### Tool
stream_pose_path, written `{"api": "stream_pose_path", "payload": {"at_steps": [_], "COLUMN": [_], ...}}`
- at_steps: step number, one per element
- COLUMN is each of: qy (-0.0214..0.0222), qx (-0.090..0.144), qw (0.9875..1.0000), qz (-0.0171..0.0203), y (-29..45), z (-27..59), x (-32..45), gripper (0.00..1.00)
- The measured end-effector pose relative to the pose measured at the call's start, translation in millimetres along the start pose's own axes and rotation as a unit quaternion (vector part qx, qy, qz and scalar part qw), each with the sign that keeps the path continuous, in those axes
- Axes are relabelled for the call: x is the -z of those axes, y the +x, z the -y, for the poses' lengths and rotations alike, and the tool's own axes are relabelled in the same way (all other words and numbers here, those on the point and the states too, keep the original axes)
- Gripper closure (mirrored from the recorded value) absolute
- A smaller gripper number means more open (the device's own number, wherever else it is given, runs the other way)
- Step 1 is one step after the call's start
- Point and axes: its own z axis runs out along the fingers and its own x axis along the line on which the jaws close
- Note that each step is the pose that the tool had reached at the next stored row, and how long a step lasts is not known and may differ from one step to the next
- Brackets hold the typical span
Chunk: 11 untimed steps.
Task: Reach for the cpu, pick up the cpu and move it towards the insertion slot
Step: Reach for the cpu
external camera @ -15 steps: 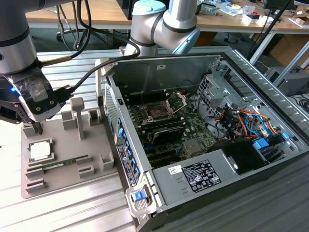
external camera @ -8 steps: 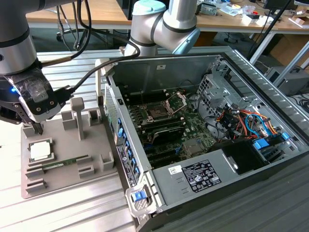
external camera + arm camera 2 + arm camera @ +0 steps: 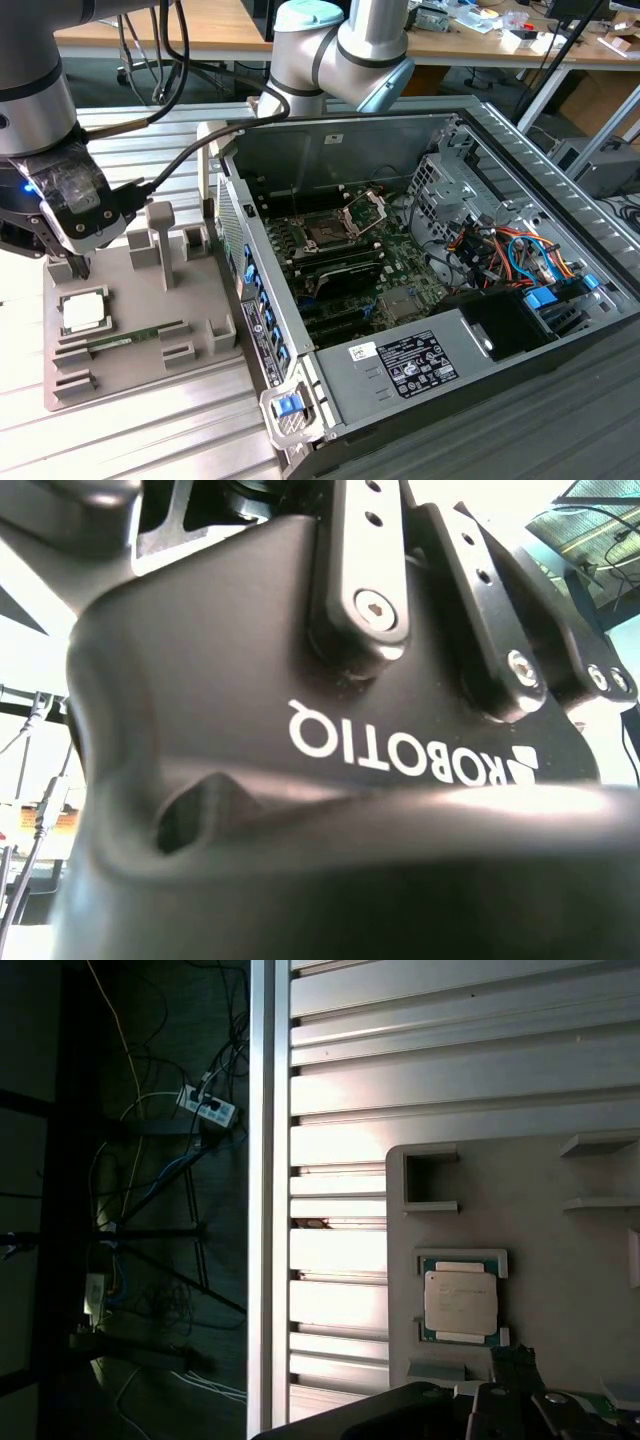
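Your end effector (image 3: 78,268) hangs just above the cpu (image 3: 84,312), which lies flat in a shallow nest toward the exterior view's left end of the grey holder (image 3: 205,350) on the slatted desk (image 3: 150,440). It has hold of nothing, and it is fully shut. In the first wrist view the cpu (image 3: 460,1300) sits framed by raised tabs, apart from the end effector's dark body.

The likeliest trouble, as I judge it, is a descent that is slightly off centre. The tabs hug the chip closely, so a skewed approach could land on a tab, or tip the thin chip and leave you with a slanted, weak hold. A chip gripped that way could slip (and its underside would not forgive a drop).

Watch the holder's upright posts (image 3: 160,238), which stand near the end effector on the side toward the case. The black cable (image 3: 175,160) trailing from the arm passes above them and could snag. The green memory stick (image 3: 135,337) lies just beside the cpu's nest, so do not mistake it for the target.

The insertion slot (image 3: 326,233) is well apart, down inside the open computer case. The case's side wall (image 3: 250,300) stands between it and the holder, and would catch a low carry. Beside the slot the silver retention frame (image 3: 366,210) is raised, and a careless approach could clip it.
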Motion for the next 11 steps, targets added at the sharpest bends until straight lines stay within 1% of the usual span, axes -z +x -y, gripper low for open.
{"api": "stream_pose_path", "payload": {"at_steps": [11], "qy": [0.0002], "qx": [0.0], "qw": [1.0], "qz": [0.0], "y": [0.0], "z": [0.2], "x": [-4.2], "gripper": [0.9]}}
